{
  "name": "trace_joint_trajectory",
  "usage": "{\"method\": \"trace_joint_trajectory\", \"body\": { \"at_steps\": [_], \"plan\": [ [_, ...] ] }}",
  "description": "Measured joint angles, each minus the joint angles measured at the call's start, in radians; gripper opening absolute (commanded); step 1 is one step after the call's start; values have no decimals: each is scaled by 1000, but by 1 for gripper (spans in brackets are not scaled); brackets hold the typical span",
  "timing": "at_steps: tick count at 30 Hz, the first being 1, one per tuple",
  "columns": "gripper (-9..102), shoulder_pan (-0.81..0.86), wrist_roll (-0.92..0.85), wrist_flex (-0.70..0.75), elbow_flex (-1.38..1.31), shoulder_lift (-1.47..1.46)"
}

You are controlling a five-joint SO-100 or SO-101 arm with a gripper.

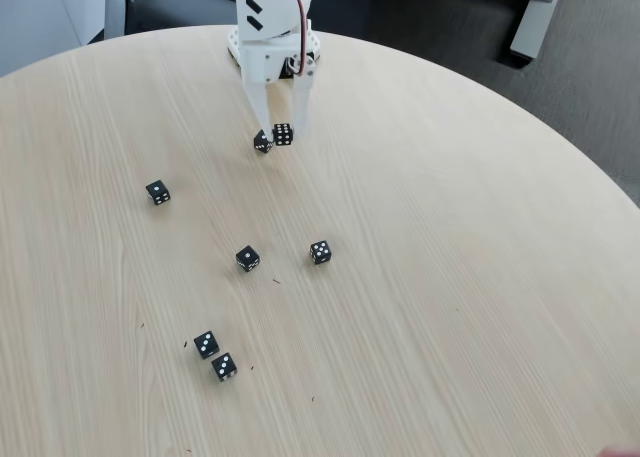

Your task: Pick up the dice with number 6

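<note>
In the fixed view, nearest the camera and farthest from the claw, two small black cube dice with white pips lay almost touching on the round, pale wood-grain counter [480,277]: the lower die [224,367] and the upper die [206,344], each with two or three pips up, both well below the claw and somewhat to its left. Closer to the claw, a black die with a single pip up [247,258] lay below it and slightly left, and a black die with five pips up [320,252] sat below it and slightly right, the two well apart from each other. Farther left of the claw, off on its own, was another black die with a single pip up.

At the far side, the white plastic claw [281,129] pointed down at the counter from the white arm body [272,37], which carried red wires. Its two fingers stood a little apart, roughly one die wide. The small black die with six white pips in two rows of three [283,134] sat right between the fingertips, at counter level; whether the fingers actually pressed on it could not be told. Just left of it, beside the left fingertip, was one more black die, tilted [263,142], touching or almost touching the six-pip die.
</note>
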Motion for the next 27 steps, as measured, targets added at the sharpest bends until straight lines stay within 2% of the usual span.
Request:
{"method": "trace_joint_trajectory", "body": {
  "at_steps": [11,27],
  "plan": [
    [0,0,98,0,0,0],
    [1,0,106,0,0,0]
  ]
}}
